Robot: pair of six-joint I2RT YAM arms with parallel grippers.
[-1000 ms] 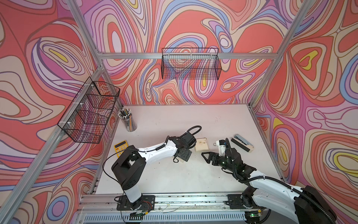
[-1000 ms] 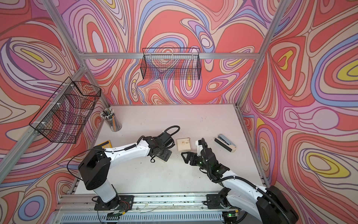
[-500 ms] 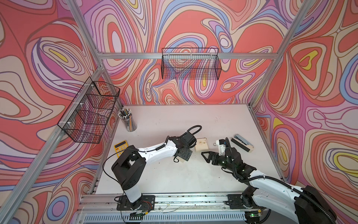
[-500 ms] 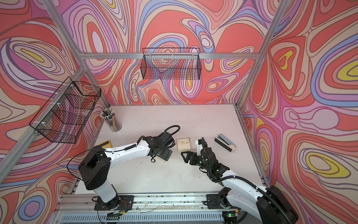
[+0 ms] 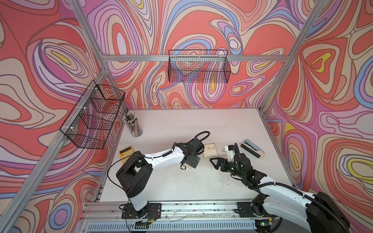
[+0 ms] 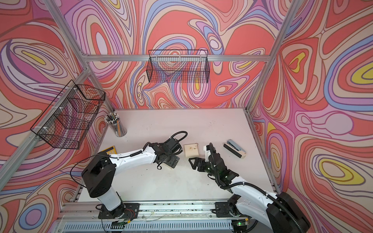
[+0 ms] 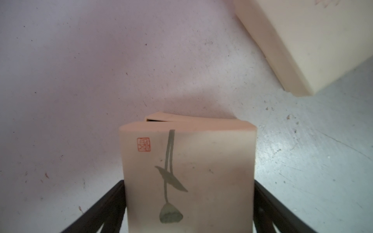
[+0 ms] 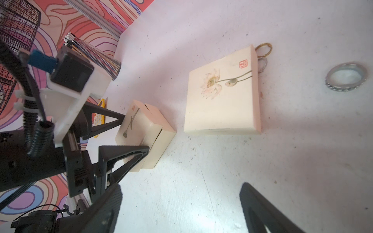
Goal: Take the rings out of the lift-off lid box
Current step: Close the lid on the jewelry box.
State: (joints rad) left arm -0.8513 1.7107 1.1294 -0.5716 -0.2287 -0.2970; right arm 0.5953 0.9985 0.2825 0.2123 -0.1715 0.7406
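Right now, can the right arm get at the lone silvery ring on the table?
Probably yes: the ring lies on bare table ahead of the open right gripper, nothing between.

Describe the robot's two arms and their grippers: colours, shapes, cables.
The left arm and right arm both have glossy white link shells with chunky black joint housings. Black corrugated cable conduit loops along each. The left gripper and right gripper have black fingers shaped as open triangular frames. A white camera bracket sits at each wrist.
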